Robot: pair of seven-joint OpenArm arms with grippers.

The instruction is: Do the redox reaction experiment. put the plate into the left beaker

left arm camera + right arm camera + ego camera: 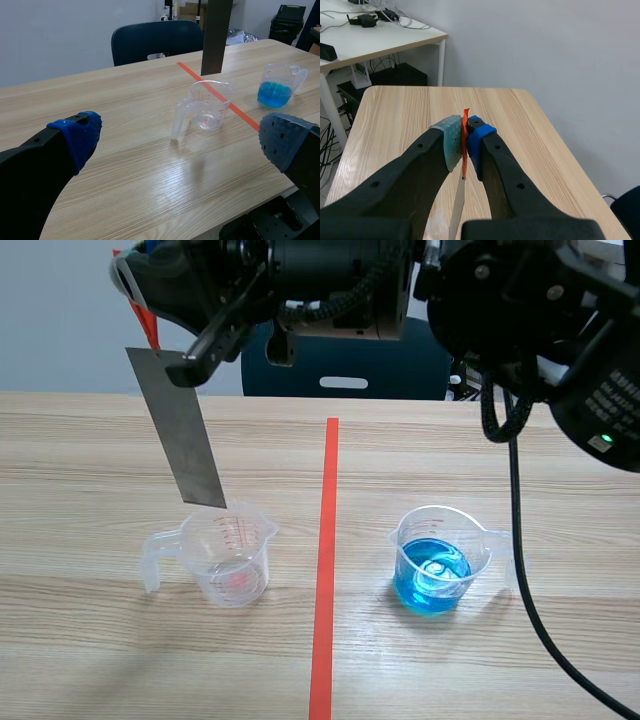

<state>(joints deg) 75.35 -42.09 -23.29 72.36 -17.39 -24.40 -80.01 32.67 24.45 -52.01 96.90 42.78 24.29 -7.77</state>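
Observation:
A grey metal plate (185,435) hangs tilted, with its lower end just above the back rim of the left beaker (228,555). This clear beaker has a handle and red markings. My right gripper (190,365), reaching across from the right at the top, is shut on the orange tape at the plate's upper end. In the right wrist view the plate (457,205) is edge-on below the pads (451,142), with the orange tape at its top between them. The left wrist view shows the plate (215,35) above the beaker (207,105). My left gripper (181,137) is open with nothing in it, well short of the beaker.
A second clear beaker (437,560) with blue liquid stands right of the orange-red tape line (325,560); it is also in the left wrist view (277,85). A black cable (520,560) hangs beside it. A dark blue chair (155,42) stands behind the table.

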